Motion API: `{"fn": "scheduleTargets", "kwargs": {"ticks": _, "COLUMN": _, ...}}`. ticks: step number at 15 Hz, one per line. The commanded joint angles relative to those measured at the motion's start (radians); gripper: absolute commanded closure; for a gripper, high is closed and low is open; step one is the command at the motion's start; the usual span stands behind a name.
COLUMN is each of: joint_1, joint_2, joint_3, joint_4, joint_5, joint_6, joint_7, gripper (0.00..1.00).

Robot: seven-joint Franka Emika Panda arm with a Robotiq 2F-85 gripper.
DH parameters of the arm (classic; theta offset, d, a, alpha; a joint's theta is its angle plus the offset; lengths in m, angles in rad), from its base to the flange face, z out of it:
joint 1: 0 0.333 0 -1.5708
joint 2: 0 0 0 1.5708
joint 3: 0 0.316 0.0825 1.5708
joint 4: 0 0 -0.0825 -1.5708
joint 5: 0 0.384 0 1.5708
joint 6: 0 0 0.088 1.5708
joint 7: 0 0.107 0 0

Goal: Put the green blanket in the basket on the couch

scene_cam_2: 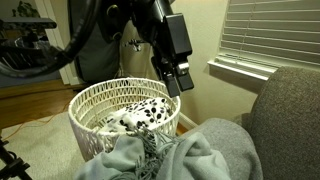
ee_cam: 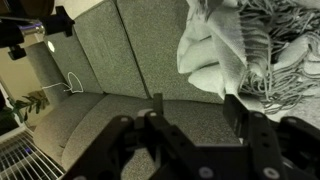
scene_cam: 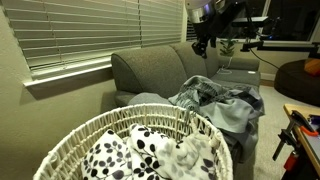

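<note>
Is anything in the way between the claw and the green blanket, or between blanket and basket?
Nothing visible blocks the gripper from the green blanket. The basket is open-topped, though a spotted cloth lies inside.

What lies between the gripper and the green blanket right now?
Nothing but bare couch. In the wrist view, only grey upholstery fills the stretch from the open gripper up to the green blanket.

**Couch and floor**

The grey couch (scene_cam: 150, 70) carries the green blanket (scene_cam: 222, 100), heaped in loose rumples on its seat against the back cushions, with the fringe spilling out in the wrist view. Just beside the couch, the white wicker basket (scene_cam_2: 90, 100) stands on the light carpet (scene_cam_2: 30, 115), a black-spotted white cloth (scene_cam_2: 150, 110) inside.
</note>
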Motion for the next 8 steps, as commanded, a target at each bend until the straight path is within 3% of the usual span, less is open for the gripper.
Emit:
{"fn": "scheduleTargets", "kwargs": {"ticks": 1, "joint_1": -0.002, "joint_2": -0.042, "joint_3": 0.015, "joint_4": -0.035, "joint_5": 0.028, "joint_6": 0.044, "joint_7": -0.008, "gripper": 0.05}}
{"fn": "scheduleTargets", "kwargs": {"ticks": 3, "joint_1": 0.004, "joint_2": -0.053, "joint_3": 0.025, "joint_4": -0.042, "joint_5": 0.048, "joint_6": 0.053, "joint_7": -0.008, "gripper": 0.00}}
{"fn": "scheduleTargets", "kwargs": {"ticks": 8, "joint_1": 0.017, "joint_2": -0.093, "joint_3": 0.055, "joint_4": -0.055, "joint_5": 0.111, "joint_6": 0.054, "joint_7": -0.032, "gripper": 0.00}}
